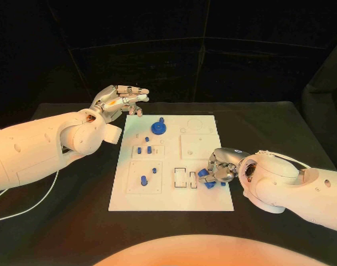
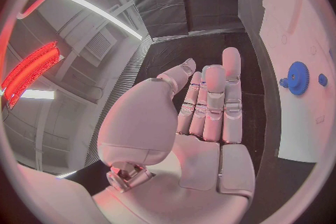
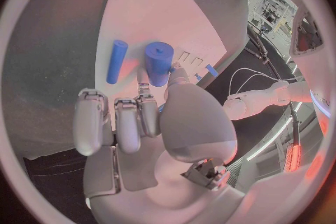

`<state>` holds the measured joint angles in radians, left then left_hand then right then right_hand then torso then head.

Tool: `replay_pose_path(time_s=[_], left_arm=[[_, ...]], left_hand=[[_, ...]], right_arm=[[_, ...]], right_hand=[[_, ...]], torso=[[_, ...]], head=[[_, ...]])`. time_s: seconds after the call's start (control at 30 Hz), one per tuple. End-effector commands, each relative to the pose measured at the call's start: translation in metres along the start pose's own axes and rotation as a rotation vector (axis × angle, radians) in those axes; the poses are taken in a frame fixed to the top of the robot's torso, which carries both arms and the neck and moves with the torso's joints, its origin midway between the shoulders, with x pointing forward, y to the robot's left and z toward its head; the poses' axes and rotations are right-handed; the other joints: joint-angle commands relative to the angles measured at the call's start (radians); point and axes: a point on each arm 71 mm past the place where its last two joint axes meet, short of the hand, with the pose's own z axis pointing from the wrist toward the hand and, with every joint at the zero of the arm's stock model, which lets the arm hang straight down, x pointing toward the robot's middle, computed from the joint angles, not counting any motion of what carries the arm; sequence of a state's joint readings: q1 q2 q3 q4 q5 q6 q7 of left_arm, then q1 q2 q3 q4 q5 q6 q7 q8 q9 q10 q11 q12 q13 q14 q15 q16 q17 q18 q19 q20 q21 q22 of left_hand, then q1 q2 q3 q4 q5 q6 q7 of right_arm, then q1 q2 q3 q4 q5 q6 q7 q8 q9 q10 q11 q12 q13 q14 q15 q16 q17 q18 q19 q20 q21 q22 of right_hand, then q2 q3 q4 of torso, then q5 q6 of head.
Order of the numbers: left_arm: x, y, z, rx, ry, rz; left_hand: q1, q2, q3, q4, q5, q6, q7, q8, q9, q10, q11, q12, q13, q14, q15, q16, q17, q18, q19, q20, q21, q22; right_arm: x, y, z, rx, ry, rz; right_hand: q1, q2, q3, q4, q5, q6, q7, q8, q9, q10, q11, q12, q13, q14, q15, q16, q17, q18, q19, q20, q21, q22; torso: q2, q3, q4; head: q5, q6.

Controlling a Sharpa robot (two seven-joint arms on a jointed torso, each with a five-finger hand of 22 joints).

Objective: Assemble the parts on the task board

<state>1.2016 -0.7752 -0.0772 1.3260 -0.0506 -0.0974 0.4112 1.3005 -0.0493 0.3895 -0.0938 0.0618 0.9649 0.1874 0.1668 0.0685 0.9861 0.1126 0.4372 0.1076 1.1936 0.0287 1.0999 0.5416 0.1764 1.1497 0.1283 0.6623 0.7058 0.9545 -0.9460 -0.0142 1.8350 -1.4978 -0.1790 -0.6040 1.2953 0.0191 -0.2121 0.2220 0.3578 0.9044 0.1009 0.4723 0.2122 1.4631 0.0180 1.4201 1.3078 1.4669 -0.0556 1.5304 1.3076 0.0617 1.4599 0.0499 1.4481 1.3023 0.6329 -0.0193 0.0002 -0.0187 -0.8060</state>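
The white rectangular task board (image 1: 172,194) lies mid-table. A blue toothed gear (image 1: 159,128) stands at its far end and small blue pegs (image 1: 144,149) sit in the left-hand recesses; I judge those placed, the rest outstanding. The right hand (image 1: 220,166) is over the board's near right part, pinching a short blue cylinder (image 3: 159,63); a slim blue rod (image 3: 116,60) lies loose beside it. The left hand (image 1: 120,100), released and holding nothing, hovers off the far left corner, obstructing nothing.

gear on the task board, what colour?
Blue gear; clearest in the left wrist view.
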Motion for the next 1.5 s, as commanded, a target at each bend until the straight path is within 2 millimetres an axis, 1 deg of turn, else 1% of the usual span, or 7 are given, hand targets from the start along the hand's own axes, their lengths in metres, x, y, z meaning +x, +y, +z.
replay_pose_path(time_s=[0.03, 0.13, 0.5, 0.63, 0.97, 1.17, 1.5], left_arm=[[0.002, -0.001, 0.0, 0.004, 0.014, -0.01], [0.001, -0.001, 0.0, 0.004, 0.014, -0.01], [0.002, -0.001, 0.001, 0.005, 0.016, -0.01], [0.002, -0.001, 0.001, 0.005, 0.015, -0.01], [0.003, -0.001, 0.001, 0.005, 0.016, -0.01], [0.004, -0.001, 0.001, 0.005, 0.019, -0.011], [0.005, -0.001, 0.002, 0.003, 0.021, -0.012]], left_hand=[[-0.005, 0.002, 0.001, -0.001, 0.003, -0.004, 0.004, 0.004, -0.001, -0.006, 0.002, 0.006, 0.001, -0.005, 0.001, -0.005, -0.002, 0.006, -0.004, 0.001, -0.005, -0.001], [-0.006, 0.002, 0.0, 0.0, 0.003, -0.005, 0.004, 0.004, -0.001, -0.006, 0.002, 0.006, 0.001, -0.005, 0.001, -0.005, -0.002, 0.006, -0.004, 0.001, -0.005, -0.001], [-0.007, 0.002, 0.0, 0.0, 0.003, -0.005, 0.004, 0.004, -0.001, -0.007, 0.002, 0.007, 0.001, -0.005, 0.001, -0.005, -0.003, 0.006, -0.004, 0.001, -0.006, -0.002], [-0.007, 0.002, 0.0, 0.0, 0.003, -0.005, 0.004, 0.004, -0.001, -0.007, 0.002, 0.007, 0.001, -0.005, 0.001, -0.005, -0.003, 0.006, -0.004, 0.001, -0.006, -0.002], [-0.007, 0.002, 0.0, 0.0, 0.003, -0.005, 0.004, 0.004, -0.001, -0.007, 0.002, 0.007, 0.001, -0.005, 0.001, -0.005, -0.003, 0.006, -0.004, 0.001, -0.006, -0.002], [-0.007, 0.002, 0.0, 0.0, 0.003, -0.005, 0.004, 0.004, -0.001, -0.007, 0.002, 0.007, 0.001, -0.005, 0.001, -0.005, -0.003, 0.006, -0.004, 0.001, -0.006, -0.002], [-0.007, 0.002, 0.0, 0.0, 0.003, -0.005, 0.004, 0.004, -0.001, -0.007, 0.002, 0.007, 0.001, -0.005, 0.001, -0.005, -0.003, 0.006, -0.004, 0.001, -0.006, -0.002]], right_arm=[[0.007, -0.005, -0.001, 0.049, 0.023, 0.028], [0.005, -0.004, -0.004, 0.044, 0.004, 0.068], [0.0, 0.002, -0.018, 0.019, -0.051, 0.249], [0.001, 0.006, -0.019, 0.01, -0.04, 0.278], [0.007, 0.024, -0.011, -0.02, 0.01, 0.302], [0.011, 0.035, -0.005, -0.021, 0.029, 0.308], [0.012, 0.044, 0.002, -0.019, 0.025, 0.319]], right_hand=[[0.01, 0.003, -0.008, -0.004, 0.042, 0.003, -0.007, 0.007, 0.002, 0.015, -0.005, -0.001, 0.092, 0.086, -0.001, 0.006, 0.177, -0.009, 0.013, 0.0, 0.004, 0.003], [0.009, 0.006, -0.012, -0.002, 0.078, 0.008, -0.009, 0.006, 0.004, 0.018, -0.007, 0.001, 0.096, 0.086, -0.002, 0.007, 0.179, -0.01, 0.014, -0.001, 0.006, 0.006], [-0.006, 0.014, -0.023, 0.013, 0.115, 0.015, -0.012, 0.004, 0.007, 0.022, -0.009, 0.004, 0.102, 0.086, -0.004, 0.006, 0.178, -0.01, 0.013, -0.003, 0.006, 0.006], [-0.009, 0.017, -0.024, 0.017, 0.119, 0.019, -0.013, 0.005, 0.008, 0.023, -0.01, 0.003, 0.103, 0.086, -0.005, 0.006, 0.179, -0.01, 0.014, -0.003, 0.006, 0.007], [-0.021, 0.026, -0.032, 0.034, 0.111, 0.044, -0.022, 0.013, 0.016, 0.024, -0.017, 0.001, 0.104, 0.086, -0.01, 0.006, 0.179, -0.009, 0.014, -0.007, 0.006, 0.006], [-0.028, 0.034, -0.037, 0.045, 0.101, 0.06, -0.029, 0.019, 0.024, 0.026, -0.023, 0.0, 0.105, 0.086, -0.015, 0.005, 0.177, -0.009, 0.013, -0.011, 0.005, 0.006], [-0.037, 0.042, -0.041, 0.056, 0.098, 0.068, -0.033, 0.021, 0.03, 0.027, -0.027, -0.001, 0.106, 0.086, -0.019, 0.005, 0.177, -0.009, 0.013, -0.015, 0.005, 0.004]], torso=[[0.0, -0.0003, 0.0005], [0.0, -0.0002, -0.0007], [0.001, -0.0024, 0.0041], [0.001, -0.0005, 0.0023], [0.002, -0.001, 0.0006], [0.002, -0.001, 0.0049], [0.002, 0.0, -0.0001]], head=[[-0.002, 0.001], [-0.001, 0.001], [-0.005, 0.001], [0.002, 0.001], [0.006, -0.001], [0.005, -0.002], [0.015, -0.004]])
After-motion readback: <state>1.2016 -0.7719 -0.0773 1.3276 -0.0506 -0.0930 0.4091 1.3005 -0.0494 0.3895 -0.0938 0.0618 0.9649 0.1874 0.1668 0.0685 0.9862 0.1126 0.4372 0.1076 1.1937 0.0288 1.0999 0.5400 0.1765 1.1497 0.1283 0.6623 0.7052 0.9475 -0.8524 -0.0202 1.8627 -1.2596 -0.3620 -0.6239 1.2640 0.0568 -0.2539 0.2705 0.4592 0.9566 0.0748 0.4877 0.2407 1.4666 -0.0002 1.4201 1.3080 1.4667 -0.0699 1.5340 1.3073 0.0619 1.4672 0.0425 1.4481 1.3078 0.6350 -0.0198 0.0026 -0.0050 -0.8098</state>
